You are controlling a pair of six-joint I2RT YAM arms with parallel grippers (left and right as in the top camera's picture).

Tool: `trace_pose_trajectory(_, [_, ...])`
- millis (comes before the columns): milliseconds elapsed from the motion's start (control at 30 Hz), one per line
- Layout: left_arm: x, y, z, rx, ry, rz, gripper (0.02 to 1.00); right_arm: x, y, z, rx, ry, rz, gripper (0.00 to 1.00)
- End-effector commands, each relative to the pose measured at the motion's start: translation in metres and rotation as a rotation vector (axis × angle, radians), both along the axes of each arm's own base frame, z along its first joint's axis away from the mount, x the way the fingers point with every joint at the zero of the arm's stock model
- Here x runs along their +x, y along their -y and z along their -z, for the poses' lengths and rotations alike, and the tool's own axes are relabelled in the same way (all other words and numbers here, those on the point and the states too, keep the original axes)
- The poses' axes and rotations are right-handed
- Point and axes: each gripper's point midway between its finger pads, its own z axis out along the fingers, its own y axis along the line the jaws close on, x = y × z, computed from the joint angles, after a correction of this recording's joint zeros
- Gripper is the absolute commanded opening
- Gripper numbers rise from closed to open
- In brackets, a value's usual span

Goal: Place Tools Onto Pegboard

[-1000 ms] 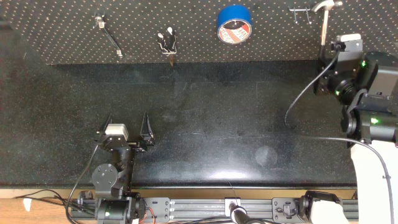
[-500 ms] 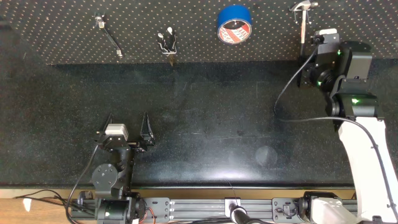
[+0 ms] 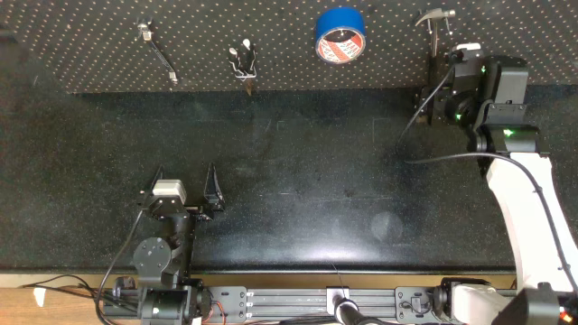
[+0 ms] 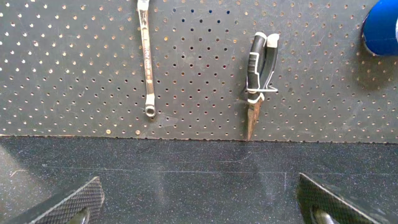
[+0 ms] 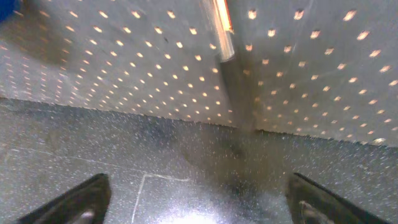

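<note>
Hammer (image 3: 439,25) hanging at the far right of the pegboard (image 3: 388,63).
Its handle is a blur from the wrist, the lower end hidden behind the right end effector (image 5: 200,200), jaws apart. The left end effector (image 3: 185,178) gapes over the desk (image 3: 316,162). The print on the tape roll (image 3: 340,34) is unreadable.

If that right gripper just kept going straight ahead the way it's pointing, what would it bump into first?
Probably the hammer handle, hanging dead ahead in line with the gap of the open right gripper; the pegboard is right behind it. How close is unclear.
</note>
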Motion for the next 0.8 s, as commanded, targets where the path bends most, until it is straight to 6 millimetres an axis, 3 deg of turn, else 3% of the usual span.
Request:
trace_pose_trajectory(33, [0.0, 0.002, 0.001, -0.014, -0.002, 0.008, 0.996, -0.032, -0.003, -0.074, -0.022, 0.182, -0.007, 0.934])
trace_pose_trajectory(100, [0.0, 0.002, 0.001, -0.013, -0.002, 0.008, 0.996, -0.072, -0.01, -0.099, -0.112, 0.265, -0.076, 0.936])
trace_pose_trajectory(200, [0.0, 0.002, 0.001, -0.013, -0.002, 0.008, 0.996, -0.113, -0.01, -0.104, -0.139, 0.322, -0.026, 0.936])
trace_pose_trajectory(300, [0.0, 0.002, 0.001, -0.013, -0.002, 0.008, 0.998, -0.129, -0.004, -0.108, -0.09, 0.404, 0.051, 0.939])
trace_pose_trajectory(400, [0.0, 0.002, 0.001, -0.013, -0.002, 0.008, 0.996, -0.148, -0.004, -0.087, -0.016, 0.447, 0.096, 0.939])
trace_pose_trajectory(500, [0.0, 0.002, 0.001, -0.013, -0.002, 0.008, 0.996, -0.158, -0.004, -0.058, 0.038, 0.512, 0.123, 0.939])
trace_pose_trajectory(600, [0.0, 0.002, 0.001, -0.013, -0.002, 0.008, 0.996, -0.147, -0.004, -0.021, 0.077, 0.535, 0.136, 0.939])
trace_pose_trajectory(800, [0.0, 0.002, 0.001, -0.013, -0.002, 0.008, 0.996, -0.15, -0.001, -0.037, 0.097, 0.824, 0.144, 0.939])
